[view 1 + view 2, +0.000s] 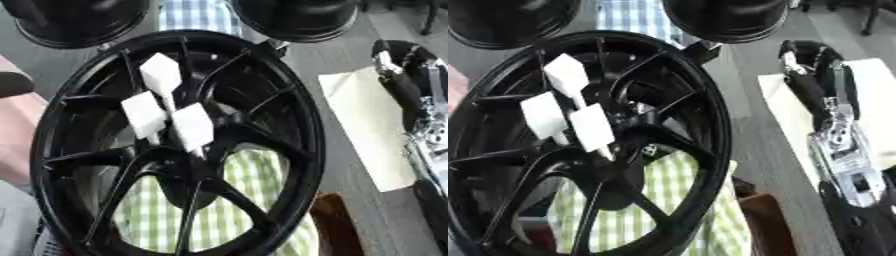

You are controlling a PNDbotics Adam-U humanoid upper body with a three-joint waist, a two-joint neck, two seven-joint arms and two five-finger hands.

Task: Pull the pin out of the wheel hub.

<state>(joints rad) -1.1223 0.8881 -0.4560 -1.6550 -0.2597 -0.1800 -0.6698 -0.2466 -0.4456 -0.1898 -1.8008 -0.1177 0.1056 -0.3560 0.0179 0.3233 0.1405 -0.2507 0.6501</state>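
A: Where do the pins sit on the wheel (pixel 262 75)?

B: Three white tagged pins (pixel 166 107) stand clustered around the hub (pixel 179 150), just above its centre, long axes pointing out of the wheel's face toward the viewer.

A: Which arm is nearer?

B: The right arm (pixel 842 135) shows, well to the right of the wheel, over a pale sheet (pixel 372 125). The right hand (pixel 811 62) lies at its far end, so the pins lie to its left. Whether its fingers are spread or curled cannot be told. The left hand is just in view at the left edge.
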